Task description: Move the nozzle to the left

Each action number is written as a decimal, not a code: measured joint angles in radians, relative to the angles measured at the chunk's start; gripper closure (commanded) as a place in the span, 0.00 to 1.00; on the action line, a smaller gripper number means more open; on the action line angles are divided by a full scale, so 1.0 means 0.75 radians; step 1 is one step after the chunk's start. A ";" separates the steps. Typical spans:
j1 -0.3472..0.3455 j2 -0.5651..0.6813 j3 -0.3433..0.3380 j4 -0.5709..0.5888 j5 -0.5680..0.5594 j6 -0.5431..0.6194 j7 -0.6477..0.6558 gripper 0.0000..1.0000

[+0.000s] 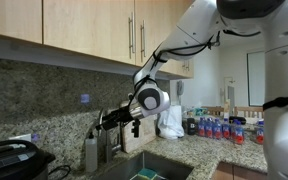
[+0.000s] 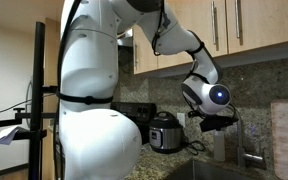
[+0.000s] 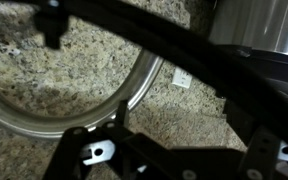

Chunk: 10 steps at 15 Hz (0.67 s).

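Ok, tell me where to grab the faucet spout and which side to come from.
Grip the nozzle high on its arch. The tube there is thin and round, so it fits inside the open gripper, and the height probably gives leverage for swinging it. Come from the sink side, away from the backsplash, straddling the tube crosswise.

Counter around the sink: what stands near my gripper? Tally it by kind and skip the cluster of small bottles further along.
nozzle: 1
soap bottle: 1
pressure cooker: 1
sink: 1
Total: 4
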<state>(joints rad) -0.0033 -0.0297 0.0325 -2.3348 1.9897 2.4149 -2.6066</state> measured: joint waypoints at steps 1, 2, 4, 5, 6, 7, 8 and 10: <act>0.003 0.001 0.000 0.010 -0.001 0.001 0.000 0.00; 0.007 0.003 0.000 0.020 -0.001 0.002 0.000 0.00; 0.012 0.014 0.002 0.039 -0.002 0.002 0.000 0.00; 0.014 0.024 0.004 0.050 -0.002 0.002 0.000 0.00; 0.016 0.037 0.005 0.063 -0.002 0.001 0.000 0.00; 0.018 0.052 0.004 0.079 -0.002 -0.001 0.000 0.00; 0.019 0.069 0.004 0.097 -0.002 -0.002 0.000 0.00; 0.023 0.101 0.004 0.138 -0.005 -0.003 0.000 0.00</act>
<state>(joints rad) 0.0140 0.0459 0.0352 -2.2310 1.9858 2.4124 -2.6066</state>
